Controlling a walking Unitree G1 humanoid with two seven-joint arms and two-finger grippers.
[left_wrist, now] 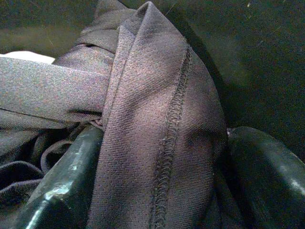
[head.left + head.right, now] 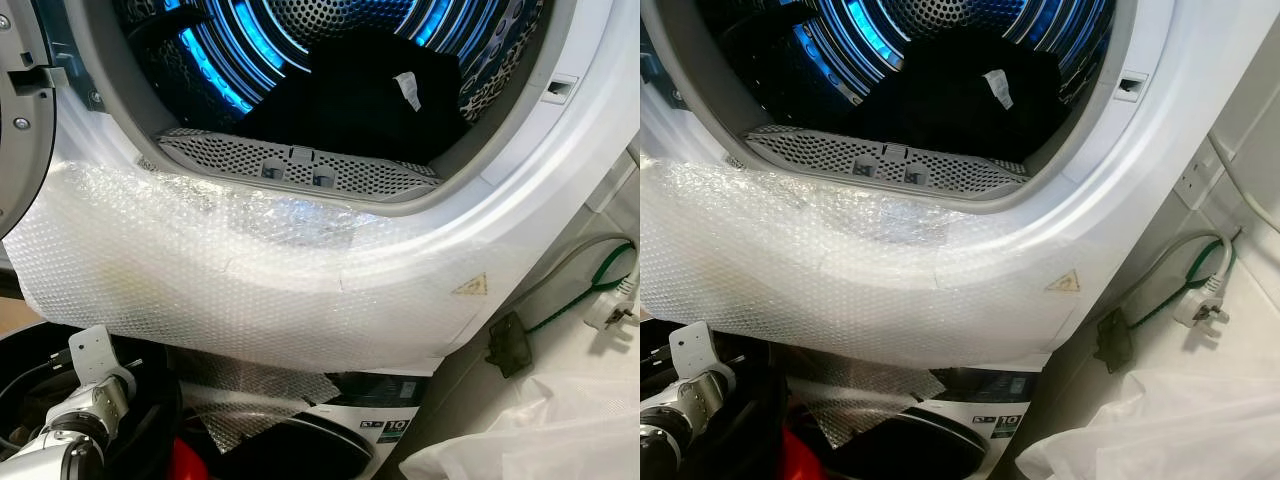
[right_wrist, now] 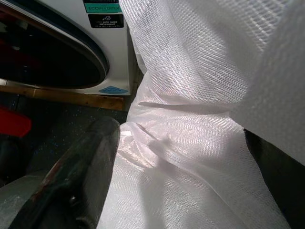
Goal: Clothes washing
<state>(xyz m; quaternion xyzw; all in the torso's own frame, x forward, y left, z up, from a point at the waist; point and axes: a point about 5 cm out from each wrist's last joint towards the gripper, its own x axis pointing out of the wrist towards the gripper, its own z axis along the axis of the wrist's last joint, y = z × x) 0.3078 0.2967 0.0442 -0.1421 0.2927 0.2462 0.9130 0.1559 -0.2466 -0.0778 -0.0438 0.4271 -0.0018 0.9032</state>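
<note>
A fold of dark cloth (image 1: 157, 143) fills the lower middle of the left wrist view, lying between the left claw's (image 1: 162, 191) two fingers. More dark clothes (image 2: 350, 100) lie in the drum (image 2: 250, 30), upper middle. The right claw (image 3: 181, 181) stands apart around white mesh fabric (image 3: 190, 95).

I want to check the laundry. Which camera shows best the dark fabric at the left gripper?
The left wrist view: the dark purplish stitched fabric sits between the left gripper's two black fingers, seam visible. The eye views show the left arm low beside the machine, not this fabric. The right wrist view shows white mesh cloth instead.
</note>
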